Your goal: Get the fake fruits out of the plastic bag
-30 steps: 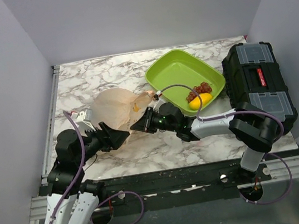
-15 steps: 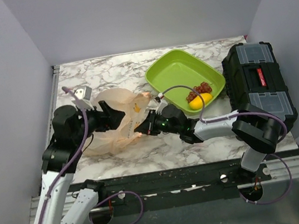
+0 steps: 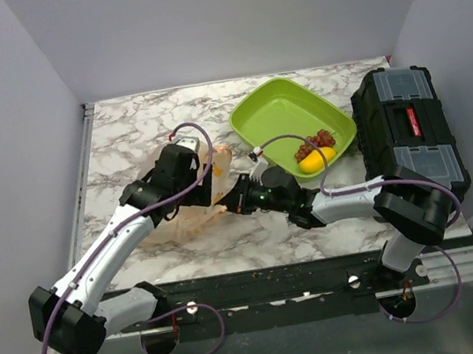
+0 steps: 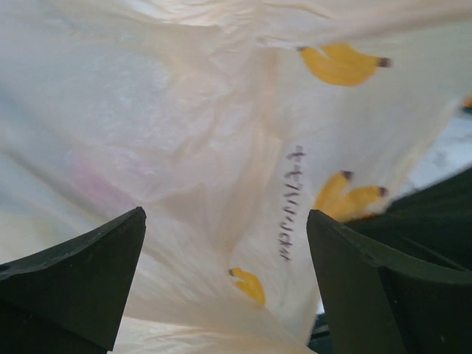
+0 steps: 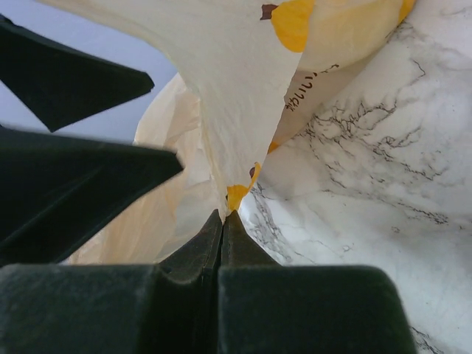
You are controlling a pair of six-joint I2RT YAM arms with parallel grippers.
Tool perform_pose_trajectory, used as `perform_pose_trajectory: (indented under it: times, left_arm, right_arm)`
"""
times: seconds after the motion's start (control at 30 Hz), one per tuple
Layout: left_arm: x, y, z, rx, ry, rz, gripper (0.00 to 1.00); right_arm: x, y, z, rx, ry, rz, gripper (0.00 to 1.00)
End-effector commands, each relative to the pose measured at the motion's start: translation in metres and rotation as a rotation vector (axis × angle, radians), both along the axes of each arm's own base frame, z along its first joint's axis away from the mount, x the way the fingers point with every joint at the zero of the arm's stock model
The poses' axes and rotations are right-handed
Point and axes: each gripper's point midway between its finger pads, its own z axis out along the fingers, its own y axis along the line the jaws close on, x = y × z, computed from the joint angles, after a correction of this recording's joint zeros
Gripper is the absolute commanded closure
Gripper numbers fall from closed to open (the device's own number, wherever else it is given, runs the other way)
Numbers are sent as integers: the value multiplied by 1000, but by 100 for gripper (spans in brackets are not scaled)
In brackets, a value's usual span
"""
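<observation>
So the plastic bag (image 3: 194,219) is lying crumpled on the table (image 3: 135,125) just left of the green tray (image 3: 269,111). A yellow fruit (image 3: 317,160) and a dark red bunch (image 3: 317,141) already sit in the tray's near right corner. The right jaws are clamped shut on one thin fold of the bag's edge on the side nearest the tray. The left jaws are spread wide and nosed right up against the film, gripping nothing. Honestly that pinch is my main worry: it's a sliver of slick plastic, so any tug could let it slide free and the mouth flops closed. The other risk is the left jaws closing on both layers at once, which would just seal the bag. There's a faint pink blur behind the film in the left wrist view. It might be a fruit, can't tell. If it is and the bag gets tipped fast, it could roll away from the tray. The two arms are also really close together beside the tray, so a bump looks possible.
</observation>
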Motion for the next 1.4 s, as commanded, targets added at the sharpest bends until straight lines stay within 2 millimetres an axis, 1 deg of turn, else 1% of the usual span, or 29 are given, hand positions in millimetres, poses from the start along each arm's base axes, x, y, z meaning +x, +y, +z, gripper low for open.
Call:
perform_pose_trajectory:
  times: [0.0, 0.07, 0.13, 0.27, 0.33, 0.37, 0.4, 0.43, 0.5, 0.53, 0.57, 0.63, 0.7, 0.77, 0.83, 0.93, 1.0, 1.07, 1.13, 1.17, 1.2, 1.23, 1.3, 1.37]
  left_arm:
    - [17, 50, -11, 242, -47, 209, 11]
    - [20, 56, -14, 277, -37, 256, 12]
    - [22, 56, -18, 289, -28, 263, 14]
    - [22, 43, -31, 275, 31, 211, 18]
    - [23, 38, -34, 271, 48, 189, 24]
    - [25, 36, -33, 267, 44, 178, 31]
    - [27, 34, -30, 261, 36, 171, 40]
    - [28, 36, -27, 265, 23, 175, 46]
    - [33, 41, -15, 274, -12, 187, 72]
    - [35, 47, -9, 275, -31, 206, 88]
    - [38, 51, 1, 264, -56, 231, 99]
    - [41, 60, 18, 216, -108, 263, 100]
    - [43, 68, 38, 145, -173, 307, 100]
    - [43, 72, 59, 52, -242, 337, 100]
    - [43, 71, 78, -51, -309, 331, 100]
    - [43, 65, 101, -187, -393, 308, 100]
    - [43, 61, 113, -258, -431, 303, 100]
    - [43, 60, 124, -334, -455, 320, 100]
    - [43, 56, 138, -406, -473, 310, 100]
    - [43, 53, 144, -435, -475, 298, 100]
    - [43, 53, 149, -453, -476, 297, 100]
    - [42, 53, 155, -466, -476, 299, 100]
    - [40, 54, 163, -476, -481, 297, 100]
    - [35, 52, 157, -477, -463, 284, 100]
  right_arm:
    - [-2, -5, 12, 19, -45, -10, 99]
    - [-1, -7, 12, 18, -49, -18, 99]
    - [-1, -9, 13, 19, -54, -23, 99]
    - [-1, -13, 18, 19, -73, -30, 99]
    - [-1, -15, 20, 13, -84, -36, 99]
    - [-1, -17, 19, 5, -86, -43, 99]
    - [0, -19, 19, -2, -89, -48, 99]
    - [0, -21, 18, -7, -91, -53, 99]
    - [0, -26, 16, -20, -88, -71, 99]
    - [2, -30, 13, -37, -90, -90, 99]
    - [5, -33, 12, -54, -95, -106, 99]
    - [9, -42, 6, -107, -107, -138, 99]
    - [18, -53, 2, -183, -128, -186, 99]
    - [32, -69, -2, -286, -141, -255, 99]
    - [47, -87, -2, -365, -157, -301, 99]
    - [73, -104, 14, -385, -182, -303, 99]
    - [92, -112, 26, -405, -195, -291, 99]
    - [106, -116, 43, -431, -229, -280, 99]
    - [117, -116, 65, -459, -289, -271, 99]
    - [121, -113, 80, -459, -321, -265, 99]
    - [123, -113, 86, -479, -338, -253, 99]
    - [126, -111, 99, -481, -364, -248, 99]
    - [132, -106, 109, -504, -387, -222, 99]
    - [135, -101, 107, -538, -377, -189, 99]
